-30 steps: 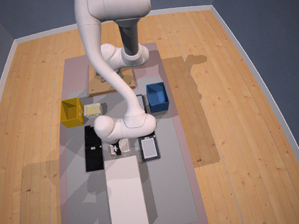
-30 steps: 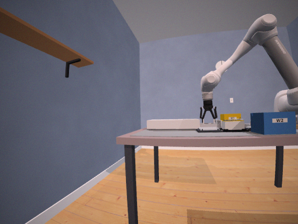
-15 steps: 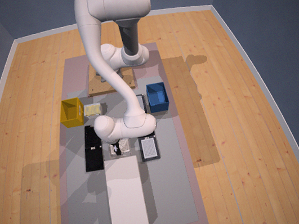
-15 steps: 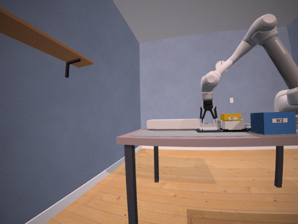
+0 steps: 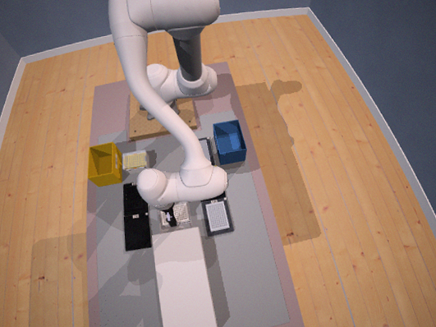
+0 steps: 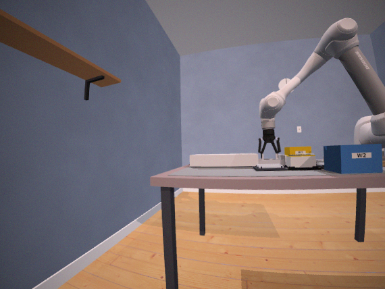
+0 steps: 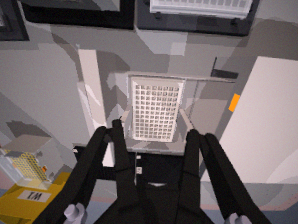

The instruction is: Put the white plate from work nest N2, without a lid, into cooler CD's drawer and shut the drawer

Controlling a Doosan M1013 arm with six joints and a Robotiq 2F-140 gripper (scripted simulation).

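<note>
Fingers of the black gripper [image 7: 156,131] point straight down and are open, clear of the two long sides of the white plate [image 7: 155,109], a gridded well plate that sits inside the open drawer [image 7: 202,95] of the cooler [image 7: 265,125], whose amber lamp [image 7: 234,102] glows on the housing's front edge. Beyond the drawer, another gridded white plate [image 7: 200,7] lies in a dark nest [image 7: 145,20] at the top of the wrist view. From overhead, a yellow bin [image 5: 104,164] and a blue bin [image 5: 229,141] stand nearer the arm's base, either side of the forearm.
</note>
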